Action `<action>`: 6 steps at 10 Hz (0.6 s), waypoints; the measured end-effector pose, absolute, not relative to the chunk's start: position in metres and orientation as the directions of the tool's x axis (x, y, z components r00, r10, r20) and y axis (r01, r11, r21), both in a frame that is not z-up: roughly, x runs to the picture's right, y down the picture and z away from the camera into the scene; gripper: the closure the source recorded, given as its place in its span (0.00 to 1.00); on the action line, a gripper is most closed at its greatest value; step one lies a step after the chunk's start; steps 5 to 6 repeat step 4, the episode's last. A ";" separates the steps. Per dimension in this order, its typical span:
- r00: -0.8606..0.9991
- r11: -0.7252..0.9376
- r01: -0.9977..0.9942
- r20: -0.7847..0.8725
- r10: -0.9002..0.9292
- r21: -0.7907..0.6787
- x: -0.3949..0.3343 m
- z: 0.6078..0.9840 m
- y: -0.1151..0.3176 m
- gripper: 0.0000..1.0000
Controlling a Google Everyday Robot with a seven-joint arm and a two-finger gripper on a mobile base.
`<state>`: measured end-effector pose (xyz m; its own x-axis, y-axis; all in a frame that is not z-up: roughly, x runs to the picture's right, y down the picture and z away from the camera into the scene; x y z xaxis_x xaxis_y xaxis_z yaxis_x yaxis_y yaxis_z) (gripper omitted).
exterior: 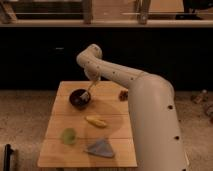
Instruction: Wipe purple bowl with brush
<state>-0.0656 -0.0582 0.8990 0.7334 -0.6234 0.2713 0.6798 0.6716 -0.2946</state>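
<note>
The purple bowl sits on the wooden table, left of its middle and toward the back. It is very dark and round. My gripper hangs from the white arm just above and to the right of the bowl. It holds the brush, a slim pale stick that slants down to the left. The brush's lower end reaches inside the bowl.
A yellow banana-shaped object lies mid-table. A flat green round object is at the front left, and a grey-blue cloth at the front. A small reddish-brown object sits at the back right. The white arm covers the table's right side.
</note>
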 end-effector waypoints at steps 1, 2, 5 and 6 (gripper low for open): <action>0.735 0.678 0.678 0.273 -0.620 -0.286 -0.068 0.901 -0.062 1.00; 0.733 0.679 0.680 0.280 -0.620 -0.277 -0.072 0.901 -0.064 1.00; 0.721 0.673 0.692 0.301 -0.624 -0.263 -0.079 0.901 -0.062 1.00; 0.721 0.673 0.692 0.301 -0.624 -0.263 -0.079 0.901 -0.062 1.00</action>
